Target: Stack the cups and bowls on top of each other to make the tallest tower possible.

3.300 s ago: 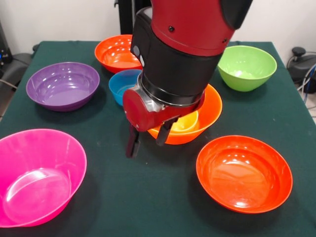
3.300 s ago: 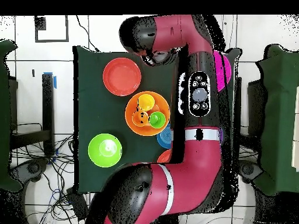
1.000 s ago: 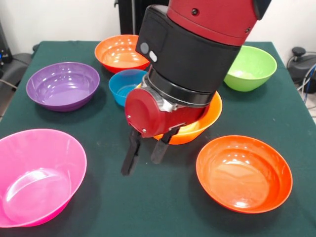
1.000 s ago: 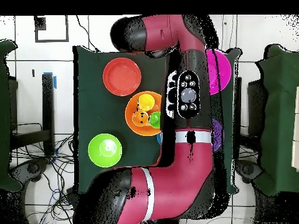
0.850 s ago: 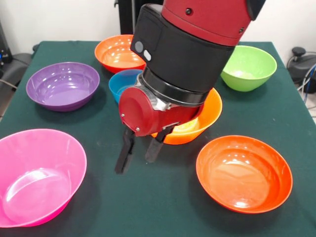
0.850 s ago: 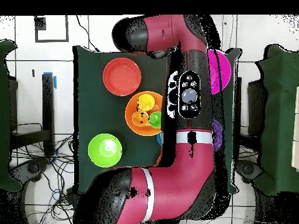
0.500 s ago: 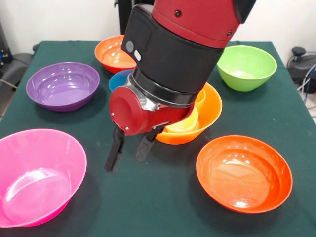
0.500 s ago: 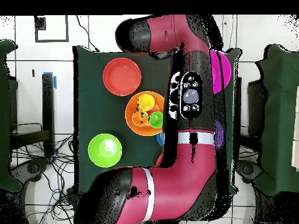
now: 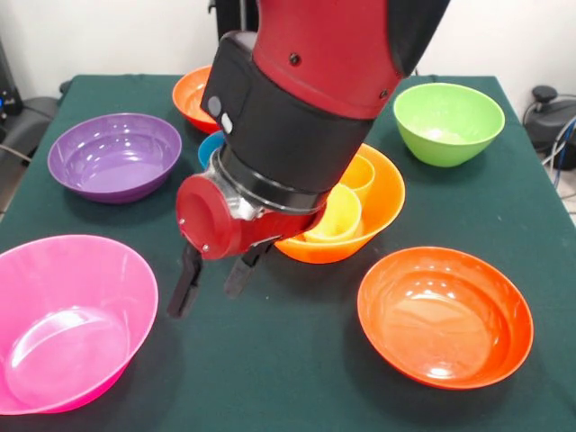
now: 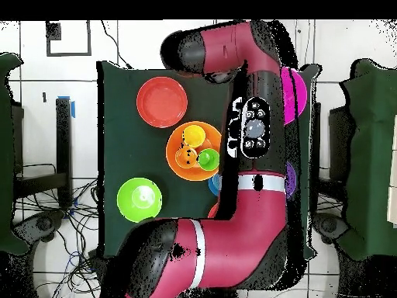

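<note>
The gripper (image 9: 209, 282) is hanging empty with fingers spread, well above the table between the pink bowl (image 9: 67, 319) and the light orange bowl (image 9: 378, 202), which is seemingly holding all three cups.

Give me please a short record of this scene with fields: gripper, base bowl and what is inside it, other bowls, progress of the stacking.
gripper: the gripper is open and empty, above bare cloth between the pink bowl and the light orange bowl
base bowl: light orange bowl holds three cups side by side: yellow cup, orange cup, green cup
other bowls: purple bowl, lime green bowl, blue bowl and two red-orange bowls each stand alone
progress: no bowl is stacked yet
</note>
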Controlling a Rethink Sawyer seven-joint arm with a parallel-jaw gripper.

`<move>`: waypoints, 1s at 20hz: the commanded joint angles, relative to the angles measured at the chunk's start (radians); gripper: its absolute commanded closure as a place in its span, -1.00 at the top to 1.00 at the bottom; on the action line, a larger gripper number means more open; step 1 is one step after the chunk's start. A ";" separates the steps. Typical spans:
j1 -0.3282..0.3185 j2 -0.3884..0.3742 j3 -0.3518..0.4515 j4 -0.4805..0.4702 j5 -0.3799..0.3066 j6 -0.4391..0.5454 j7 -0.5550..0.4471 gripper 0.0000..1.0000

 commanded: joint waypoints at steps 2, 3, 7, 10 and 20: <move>-0.016 0.121 0.006 -0.048 -0.093 0.000 -0.228 1.00; -0.024 0.126 0.003 -0.046 -0.089 -0.009 -0.233 1.00; -0.055 0.144 -0.003 -0.036 -0.074 -0.049 -0.246 1.00; -0.077 0.142 -0.013 -0.015 -0.067 -0.081 -0.245 1.00; -0.079 0.051 -0.001 0.004 -0.013 0.007 -0.311 1.00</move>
